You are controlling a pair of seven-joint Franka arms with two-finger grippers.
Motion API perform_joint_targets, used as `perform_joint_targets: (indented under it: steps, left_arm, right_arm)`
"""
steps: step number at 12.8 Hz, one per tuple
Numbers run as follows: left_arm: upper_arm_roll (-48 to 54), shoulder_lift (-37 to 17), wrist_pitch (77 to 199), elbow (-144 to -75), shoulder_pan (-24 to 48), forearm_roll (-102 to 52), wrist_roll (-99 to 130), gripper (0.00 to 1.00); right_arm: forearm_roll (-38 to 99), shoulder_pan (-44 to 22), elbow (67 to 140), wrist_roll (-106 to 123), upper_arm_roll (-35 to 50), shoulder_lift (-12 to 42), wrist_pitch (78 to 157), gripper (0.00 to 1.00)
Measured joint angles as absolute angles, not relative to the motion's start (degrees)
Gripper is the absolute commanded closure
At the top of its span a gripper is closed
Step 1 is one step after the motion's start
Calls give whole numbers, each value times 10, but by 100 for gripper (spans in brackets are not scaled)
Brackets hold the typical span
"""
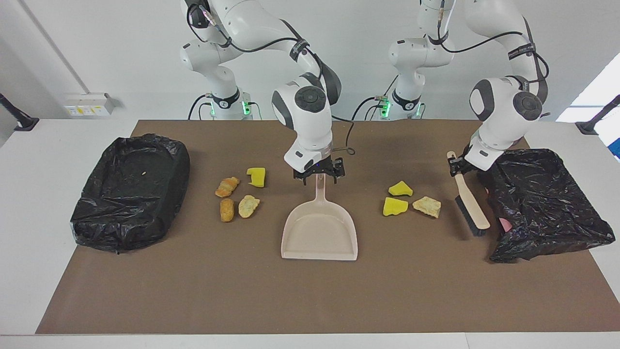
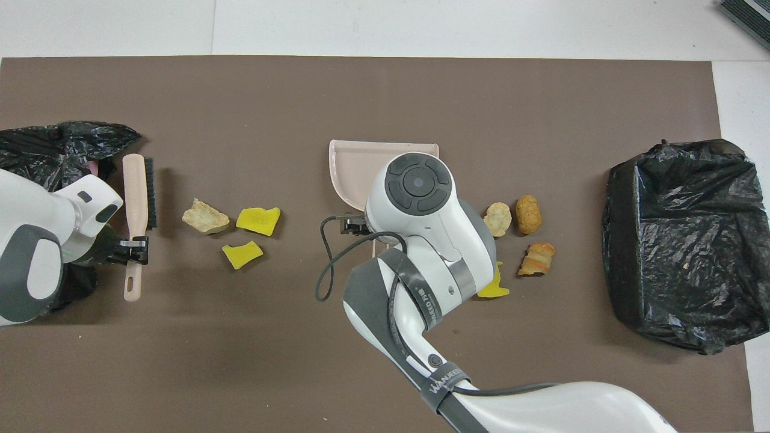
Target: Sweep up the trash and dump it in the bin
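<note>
- Because sweeping takes two tools, I want one in each arm: my left gripper (image 1: 454, 166) is clamped on the handle of the brush (image 1: 469, 201), and my right gripper (image 1: 319, 175) sits open astride the handle of the dustpan (image 1: 319, 228), not yet closed on it.
- With the dustpan as my landmark, it lies flat in the middle of the brown surface (image 1: 310, 295), its handle toward the robots so I can take it from above, its open mouth facing away from them.
- The trash lies in two clusters beside the dustpan, none of it in the pan yet: two yellow sponge chunks (image 1: 396, 198) and a pale lump (image 1: 427, 206) toward the left arm's end; a yellow sponge piece (image 1: 256, 177), two bread-like pieces (image 1: 226, 198) and another pale lump (image 1: 248, 205) toward the right arm's end.
- I keep the brush at the edge of the three-piece cluster away from the dustpan, bristles down toward the surface, which I judge lets me push those scraps toward the pan.
- One black-lined bin (image 1: 131, 191) waits at the right arm's end, well apart from the dustpan; another black-lined bin (image 1: 545, 203) lies at the left arm's end, just beside the brush.
</note>
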State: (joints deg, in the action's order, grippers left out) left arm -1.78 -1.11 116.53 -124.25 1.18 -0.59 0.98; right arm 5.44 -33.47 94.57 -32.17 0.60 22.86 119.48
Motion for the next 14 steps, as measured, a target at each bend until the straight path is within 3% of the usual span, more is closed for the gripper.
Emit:
perform_joint_targets:
  steps: [2,3,4,5,6,10,14]
  left_arm:
    - [-11,-20,1167,-1242,17,-6,9,100]
    - [-10,-22,1167,-1242,26,-9,9,100]
    - [-9,-22,1167,-1242,37,-14,9,100]
    - [-8,-22,1167,-1242,49,-19,9,100]
    - [-8,-22,1167,-1242,60,-22,9,100]
    - [-7,-22,1164,-1243,96,-51,11,100]
    - [-11,-22,1155,-1233,102,-54,12,100]
  right_arm:
    - [54,-335,972,-322,6,231,1219,0]
    - [54,-336,989,-321,6,231,1236,18]
    - [53,-339,1001,-321,6,231,1245,44]
    - [53,-343,1006,-321,6,231,1248,82]
    - [53,-344,1006,-321,6,231,1248,100]
    - [50,-346,1005,-290,6,229,1247,100]
    - [44,-324,1004,-18,0,201,1220,100]
